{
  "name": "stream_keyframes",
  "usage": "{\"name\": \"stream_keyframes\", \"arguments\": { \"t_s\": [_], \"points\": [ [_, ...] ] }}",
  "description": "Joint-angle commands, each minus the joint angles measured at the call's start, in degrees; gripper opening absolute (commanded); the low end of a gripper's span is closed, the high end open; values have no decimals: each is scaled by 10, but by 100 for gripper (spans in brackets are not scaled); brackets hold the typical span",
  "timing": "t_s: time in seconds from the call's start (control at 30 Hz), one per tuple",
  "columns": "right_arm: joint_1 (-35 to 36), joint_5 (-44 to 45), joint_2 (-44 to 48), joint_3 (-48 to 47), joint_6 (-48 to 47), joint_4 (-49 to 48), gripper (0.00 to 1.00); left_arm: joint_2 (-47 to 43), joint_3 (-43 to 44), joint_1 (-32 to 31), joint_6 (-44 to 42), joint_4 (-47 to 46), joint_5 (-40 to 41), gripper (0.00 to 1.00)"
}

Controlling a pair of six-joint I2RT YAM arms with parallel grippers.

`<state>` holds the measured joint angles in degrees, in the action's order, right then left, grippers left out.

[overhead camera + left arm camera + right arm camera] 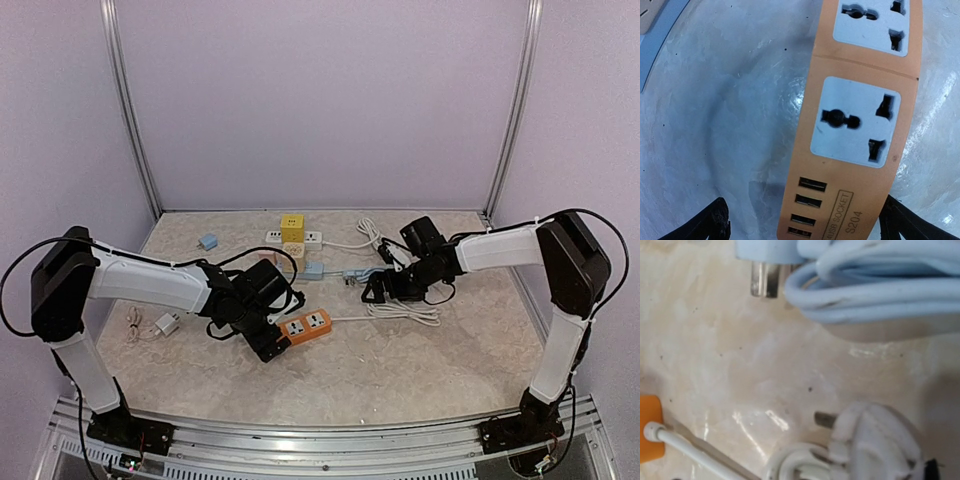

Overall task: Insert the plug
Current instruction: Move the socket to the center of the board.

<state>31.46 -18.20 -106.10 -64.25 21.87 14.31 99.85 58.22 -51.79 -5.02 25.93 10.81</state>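
The left claw [807, 225] sits over one end of the orange strip [306, 326], near the bench's [400, 370] middle. Its fingers are spread wide on each side, likely ready to steady it. The white plug [875, 440] lies flat, right of the middle (cord looped beside it). The right claw [385, 285] hangs just above it, spread too and holding nothing.
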Motion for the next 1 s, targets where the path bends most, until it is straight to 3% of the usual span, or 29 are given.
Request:
{"name": "stream_keyframes", "arguments": {
  "t_s": [0.0, 0.6, 0.97],
  "points": [
    [9, -9, 6, -9, -8, 7, 100, 6, 4, 7, -4, 17, 27, 99],
    [58, -38, -21, -30, -21, 4, 100, 28, 36, 32, 31, 93, 103, 99],
    [65, 14, -20, -52, -29, 29, 100, 36, 51, 41, 42, 113, 162, 99]
  ]
}}
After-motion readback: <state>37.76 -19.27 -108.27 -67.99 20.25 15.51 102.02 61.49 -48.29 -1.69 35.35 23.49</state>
